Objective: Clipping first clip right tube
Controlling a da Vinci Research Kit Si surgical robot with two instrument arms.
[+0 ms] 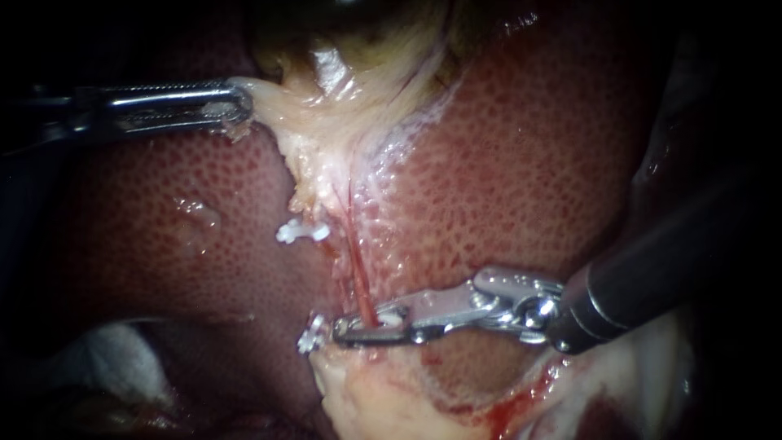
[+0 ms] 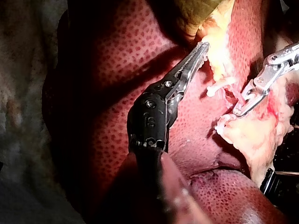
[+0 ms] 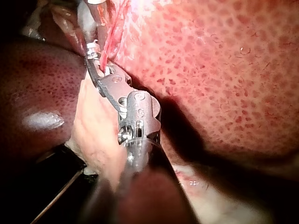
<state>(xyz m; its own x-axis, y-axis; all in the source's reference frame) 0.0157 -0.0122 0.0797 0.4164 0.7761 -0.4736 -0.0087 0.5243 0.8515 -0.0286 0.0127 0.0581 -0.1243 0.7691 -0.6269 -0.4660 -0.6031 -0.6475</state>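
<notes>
Mottled red liver point(image 1: 554, 163) lies under everything. Nearest, past the pale fat point(image 1: 366, 399), the right instrument point(image 1: 346, 327) has its jaws closed across the red tube point(image 1: 356, 269) at its low end. That tube looks thin, soft, slippery and easily torn; I'd take it squarely, without pulling. Two white clips show: the lower clip point(image 1: 312, 334) just off the jaw tips, the upper clip point(image 1: 301, 232) beside the tube. Farthest, the left instrument point(image 1: 243, 103) is clamped on pale tissue point(image 1: 326, 130) under the gallbladder point(image 1: 366, 20). Two instruments, one red tube.
</notes>
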